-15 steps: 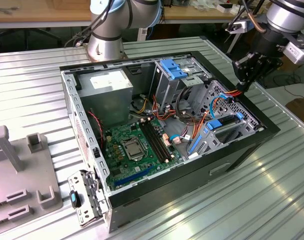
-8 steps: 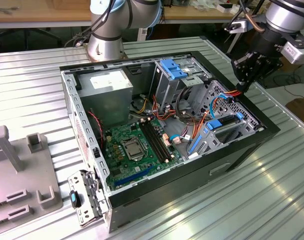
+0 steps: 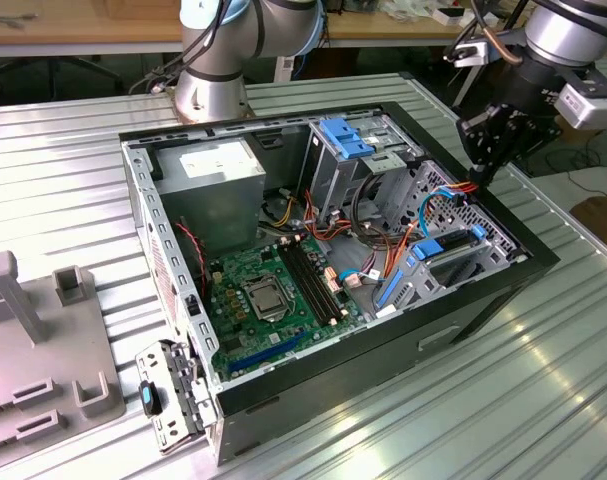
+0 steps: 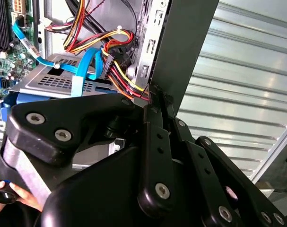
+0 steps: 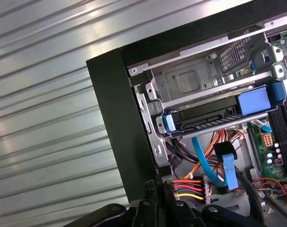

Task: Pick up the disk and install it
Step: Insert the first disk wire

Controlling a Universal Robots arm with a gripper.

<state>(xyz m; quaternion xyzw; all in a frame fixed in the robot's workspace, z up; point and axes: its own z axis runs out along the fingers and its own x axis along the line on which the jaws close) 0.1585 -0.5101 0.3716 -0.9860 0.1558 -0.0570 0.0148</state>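
Largely hidden, the disk (image 5: 204, 115) is seen edge-on in the first wrist view: a dark body framed by bright blue rail, lodged in the metal drive cage (image 5: 190, 82) at a corner of the computer case (image 5: 112, 123). Its broad faces are covered by the cage. In the exterior view the disk (image 3: 453, 254) is noted at the end of the case toward the exterior view's right, partly masked by cables.

The gripper (image 3: 473, 178) is held over that corner, apart from the disk. The jaws are read as clenched to a narrow point, and red and yellow wires appear to be held between them. In the second wrist view much of the scene is blocked by the gripper (image 4: 156, 94) and its black linkage. The tips lie just beside the black case wall and appear to touch the red and yellow wire bundle (image 4: 119, 71).

A blue data cable (image 5: 226, 165) is draped across the space in front of the disk. A person's fingers (image 4: 13, 194) are cut off at the frame edge, around a small dark object that cannot be identified.

Elsewhere in the case, the motherboard (image 3: 273, 290), the power supply (image 3: 218, 175) and a paler blue latch (image 3: 345, 135) are recorded. The case is set on a ribbed metal table (image 3: 63, 150).
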